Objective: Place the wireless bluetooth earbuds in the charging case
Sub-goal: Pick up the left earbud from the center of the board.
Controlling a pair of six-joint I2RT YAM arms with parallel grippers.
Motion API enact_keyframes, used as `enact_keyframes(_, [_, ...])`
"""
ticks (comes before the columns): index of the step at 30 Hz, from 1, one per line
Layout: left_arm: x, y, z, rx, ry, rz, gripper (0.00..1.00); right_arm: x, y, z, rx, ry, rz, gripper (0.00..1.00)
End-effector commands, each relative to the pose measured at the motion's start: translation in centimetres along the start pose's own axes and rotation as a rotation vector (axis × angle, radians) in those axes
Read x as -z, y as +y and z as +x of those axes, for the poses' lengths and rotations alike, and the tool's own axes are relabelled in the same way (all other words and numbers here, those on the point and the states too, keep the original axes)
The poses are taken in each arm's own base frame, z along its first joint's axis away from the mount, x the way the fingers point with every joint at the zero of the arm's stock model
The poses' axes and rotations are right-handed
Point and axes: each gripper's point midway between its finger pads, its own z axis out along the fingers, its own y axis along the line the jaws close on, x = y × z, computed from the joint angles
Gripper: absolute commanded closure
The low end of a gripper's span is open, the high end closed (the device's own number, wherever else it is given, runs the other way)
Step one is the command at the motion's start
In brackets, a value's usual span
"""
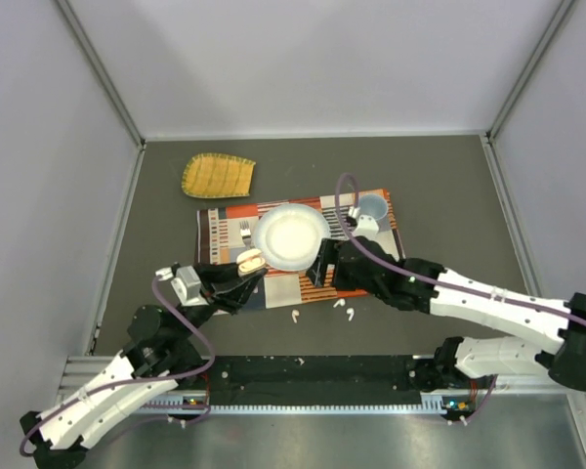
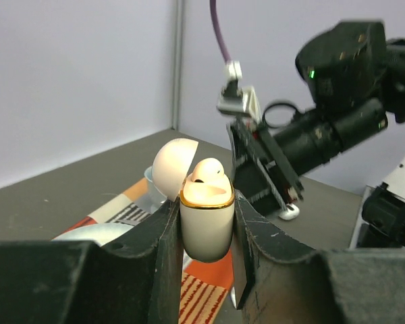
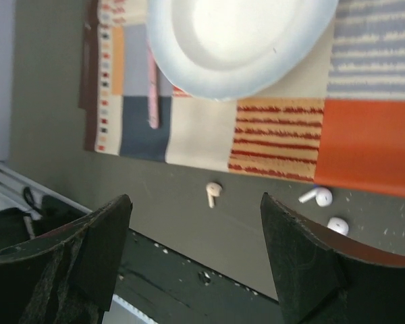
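3 loose earbuds (image 3: 213, 192) on the dark table (image 3: 50, 121), lower centre of the top view, just below the placemat (image 3: 364, 142) edge. 1 charging case (image 2: 204, 233), lid open, upright, pinched between the left gripper (image 2: 206, 202) fingers. 1 earbud (image 2: 208, 170) sits inside. Right gripper (image 3: 194, 206) fingers spread, holding nothing. 1 plate (image 3: 236, 40) and 1 cup (image 1: 371, 207) on the placemat.

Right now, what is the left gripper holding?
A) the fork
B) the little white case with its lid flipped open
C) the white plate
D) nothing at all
B: the left gripper is shut on the sides of the white charging case, and its lid is tipped back.
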Motion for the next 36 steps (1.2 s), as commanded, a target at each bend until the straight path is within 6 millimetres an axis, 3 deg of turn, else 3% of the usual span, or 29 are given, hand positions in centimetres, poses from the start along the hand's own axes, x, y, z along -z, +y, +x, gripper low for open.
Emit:
enact_keyframes(1, [1.0, 2.4, -3.4, -0.055, -0.081, -0.146, 1.00, -1.3, -0.5, 2.9, -0.058, 0.118, 0.033, 0.23])
enact_keyframes(5, [2.3, 3.7, -3.5, -0.047, -0.082, -0.228, 1.00, -2.9, -0.9, 4.9, -0.116, 0.182, 0.084, 0.26])
enact_keyframes(9, [3.1, 3.6, -3.6, -0.037, -0.084, -0.231, 1.00, -4.6, -1.5, 6.7, -0.146, 0.232, 0.147, 0.32])
enact_keyframes(19, [4.9, 3.1, -3.6, -0.011, -0.094, -0.212, 1.00, -6.9, -0.7, 9.5, -0.154, 0.319, 0.205, 0.37])
enact_keyframes(22, [5.1, 2.9, -2.8, -0.015, -0.043, -0.202, 1.00, -7.3, -0.2, 10.2, -0.153, 0.335, 0.210, 0.39])
enact_keyframes(32, [5.1, 1.8, -2.5, -0.008, -0.024, -0.141, 1.00, -8.6, -1.1, 11.8, -0.172, 0.341, 0.294, 0.50])
enact_keyframes(36, [5.0, 1.7, -2.6, -0.007, -0.025, -0.139, 1.00, -9.0, -1.2, 12.8, -0.171, 0.354, 0.318, 0.50])
